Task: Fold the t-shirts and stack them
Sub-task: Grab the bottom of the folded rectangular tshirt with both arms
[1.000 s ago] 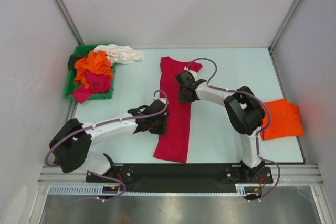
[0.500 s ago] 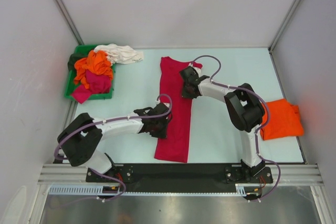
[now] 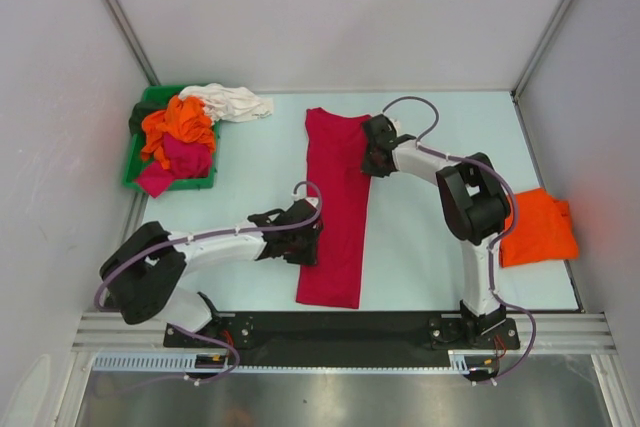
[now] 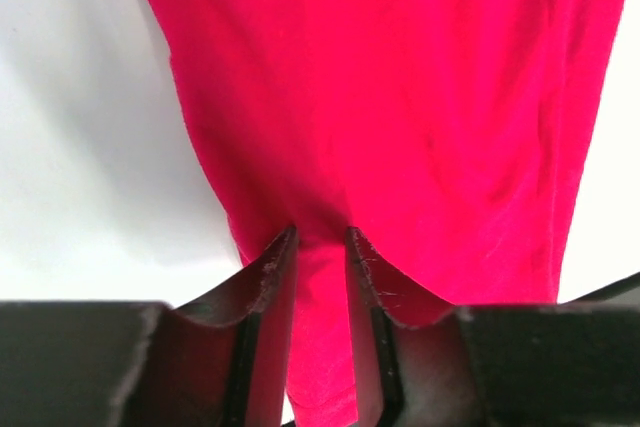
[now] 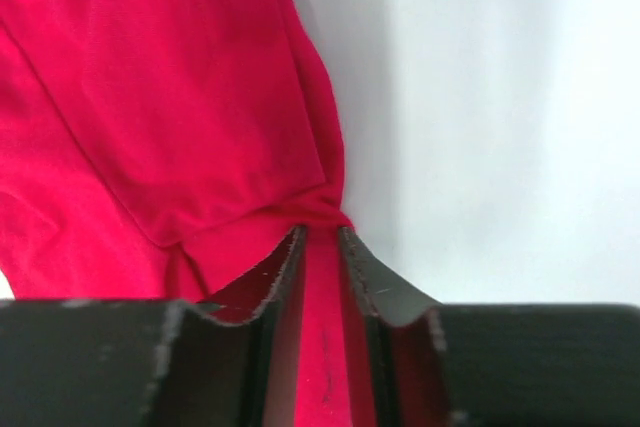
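The crimson t-shirt [image 3: 337,202] lies as a long narrow strip down the middle of the table. My left gripper [image 3: 306,238] sits at the strip's left edge, low down. In the left wrist view its jaws [image 4: 320,252] are slightly open over the red cloth [image 4: 400,97]. My right gripper [image 3: 373,153] is at the strip's upper right edge. In the right wrist view its fingertips are slightly apart over the red cloth [image 5: 150,97]. A folded orange t-shirt [image 3: 538,227] lies at the far right.
A green bin [image 3: 130,165] at the back left holds orange [image 3: 178,125], magenta [image 3: 185,159] and dark shirts. A white t-shirt [image 3: 236,102] spills over its rim onto the table. Frame posts and side walls close in the table on both sides.
My right gripper has moved right and farther back, from over the shirt to its upper right edge, where the sleeve stuck out. My left gripper shifted slightly on the left edge.
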`<action>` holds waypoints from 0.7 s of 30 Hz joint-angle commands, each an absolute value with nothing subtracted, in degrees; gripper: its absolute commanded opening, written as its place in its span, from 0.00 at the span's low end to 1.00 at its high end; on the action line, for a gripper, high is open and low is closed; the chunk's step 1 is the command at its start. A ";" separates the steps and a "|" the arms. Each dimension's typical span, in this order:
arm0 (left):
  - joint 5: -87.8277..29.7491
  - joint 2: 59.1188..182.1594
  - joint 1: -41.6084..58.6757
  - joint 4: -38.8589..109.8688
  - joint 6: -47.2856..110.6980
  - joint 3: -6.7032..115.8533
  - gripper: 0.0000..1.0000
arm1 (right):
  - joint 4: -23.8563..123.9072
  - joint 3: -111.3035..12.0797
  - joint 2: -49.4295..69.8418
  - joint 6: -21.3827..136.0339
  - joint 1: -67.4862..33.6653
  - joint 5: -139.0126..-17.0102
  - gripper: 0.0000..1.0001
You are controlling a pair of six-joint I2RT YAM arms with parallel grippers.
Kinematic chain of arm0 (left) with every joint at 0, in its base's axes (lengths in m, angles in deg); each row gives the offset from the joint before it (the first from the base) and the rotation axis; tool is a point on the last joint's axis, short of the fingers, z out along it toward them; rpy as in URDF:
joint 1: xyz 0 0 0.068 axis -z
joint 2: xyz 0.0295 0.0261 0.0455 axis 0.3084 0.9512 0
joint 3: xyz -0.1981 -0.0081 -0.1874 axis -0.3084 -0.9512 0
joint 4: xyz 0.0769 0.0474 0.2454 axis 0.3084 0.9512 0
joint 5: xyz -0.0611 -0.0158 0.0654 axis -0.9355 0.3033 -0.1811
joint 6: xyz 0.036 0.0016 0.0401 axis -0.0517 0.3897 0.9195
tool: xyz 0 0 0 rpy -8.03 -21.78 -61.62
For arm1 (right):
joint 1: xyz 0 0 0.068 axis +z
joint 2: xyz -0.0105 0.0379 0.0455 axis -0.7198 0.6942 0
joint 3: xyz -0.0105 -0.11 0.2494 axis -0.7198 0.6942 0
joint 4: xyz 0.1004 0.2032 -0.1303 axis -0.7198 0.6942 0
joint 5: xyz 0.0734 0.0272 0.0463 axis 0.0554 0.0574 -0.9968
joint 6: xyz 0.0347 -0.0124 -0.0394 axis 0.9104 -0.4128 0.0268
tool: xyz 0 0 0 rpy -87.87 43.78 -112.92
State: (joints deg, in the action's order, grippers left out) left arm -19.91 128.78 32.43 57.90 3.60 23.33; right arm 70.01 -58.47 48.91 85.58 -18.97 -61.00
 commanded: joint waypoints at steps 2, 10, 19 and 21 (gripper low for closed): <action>-15.70 123.74 33.19 61.34 4.70 23.96 0.38 | 68.42 -55.80 44.63 79.69 -16.17 -57.37 0.36; -7.58 111.95 33.27 62.66 5.41 23.72 0.48 | 73.87 -46.34 27.85 85.03 -7.64 -51.57 0.48; -14.36 101.15 33.27 53.35 -1.09 7.91 0.42 | 69.04 -16.65 4.20 100.86 4.48 -51.65 0.50; -14.27 97.63 33.27 52.29 -2.06 5.18 0.43 | 68.16 -13.46 0.51 105.08 6.68 -51.30 0.50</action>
State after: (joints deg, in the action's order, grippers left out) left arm -12.68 103.51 32.93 57.57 1.59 8.51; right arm 70.51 -20.11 6.51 95.42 2.71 -53.11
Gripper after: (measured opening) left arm 0.421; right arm 0.495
